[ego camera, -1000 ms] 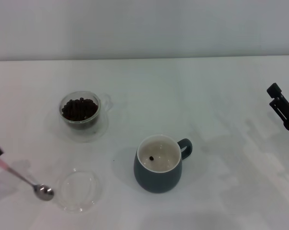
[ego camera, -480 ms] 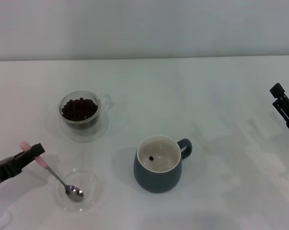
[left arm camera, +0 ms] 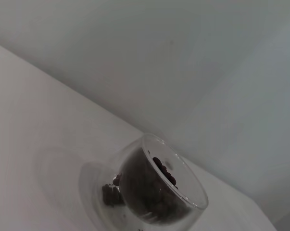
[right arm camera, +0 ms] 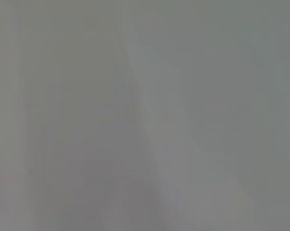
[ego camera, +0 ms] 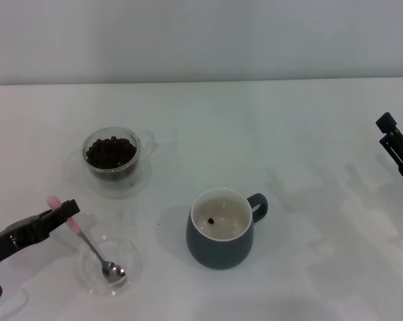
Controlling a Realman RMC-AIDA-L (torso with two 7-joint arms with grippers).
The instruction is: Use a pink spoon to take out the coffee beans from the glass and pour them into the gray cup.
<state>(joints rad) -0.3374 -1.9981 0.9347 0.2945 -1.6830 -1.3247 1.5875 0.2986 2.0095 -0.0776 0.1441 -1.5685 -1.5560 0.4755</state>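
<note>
Over the saucer (ego camera: 87,267), left hand (ego camera: 69,210) clamping the pink spoon (ego camera: 94,247), bowl seemingly lower, farther right than before.

We've got three views here. The head camera looks forward and down from high up, wide enough to take in much of the white table (ego camera: 308,134) with the wall behind it. The left wrist camera sits low near the tabletop, tilted, aimed past the left gripper (ego camera: 66,209) toward the wall, and it's close up on the glass (left arm camera: 161,192) of coffee beans (left arm camera: 164,172). That glass (ego camera: 111,155) is what it shares with the head view. The right wrist camera, out at the right gripper (ego camera: 396,137), only shows us a blank gray surface.
</note>
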